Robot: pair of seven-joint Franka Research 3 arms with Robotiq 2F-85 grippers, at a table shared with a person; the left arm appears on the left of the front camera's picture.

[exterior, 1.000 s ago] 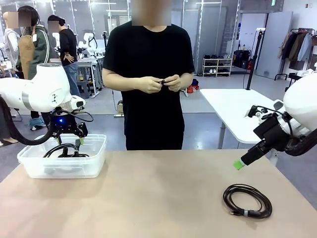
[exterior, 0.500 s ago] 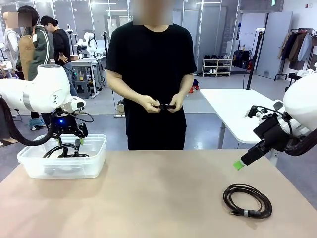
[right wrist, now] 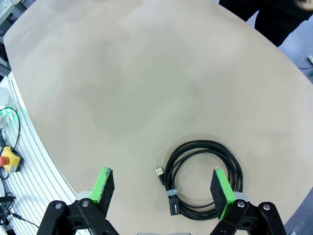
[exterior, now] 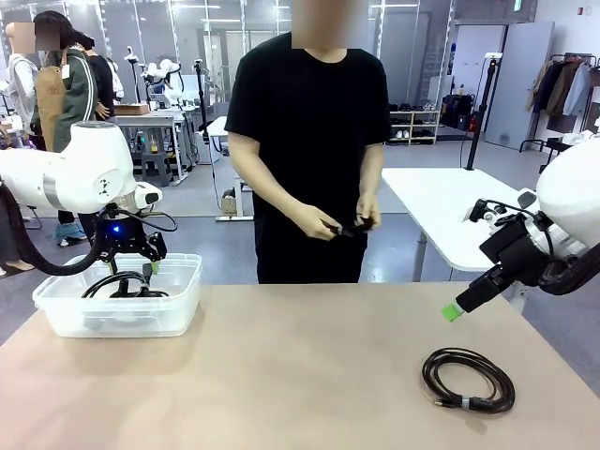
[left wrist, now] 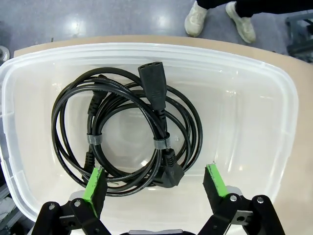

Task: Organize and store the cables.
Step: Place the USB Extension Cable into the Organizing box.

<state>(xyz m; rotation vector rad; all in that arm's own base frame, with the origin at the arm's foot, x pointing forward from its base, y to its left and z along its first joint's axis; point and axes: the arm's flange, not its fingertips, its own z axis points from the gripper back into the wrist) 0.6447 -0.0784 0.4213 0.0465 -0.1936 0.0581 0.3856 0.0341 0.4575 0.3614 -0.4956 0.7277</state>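
Person [exterior: 309,141] stepped right, left end effector [left wrist: 154,171] gaping empty, right end effector [right wrist: 162,172] likewise

- Robotics lab, open-plan: white left arm [exterior: 75,178] and right arm [exterior: 572,202] stationed at a tan table [exterior: 300,375].
- Polished grey floor [exterior: 412,173]; glass partitions [exterior: 398,56] at the rear.
- Background: equipment-laden workbench [exterior: 159,122], shelf rack [exterior: 411,127], coat rack [exterior: 562,89], people [exterior: 66,84] standing.

1. Floor [exterior: 211,234] grey, glossy; glass partitions [exterior: 178,33] along the back.
2. Tan table [exterior: 281,375] in foreground; white table [exterior: 441,202] behind it at right.
3. Shelf [exterior: 412,127] with shoes at far wall; coat rack [exterior: 562,89] far right; black stand [exterior: 480,108] beside white table.
4. Bench [exterior: 164,122] with gear, far left.
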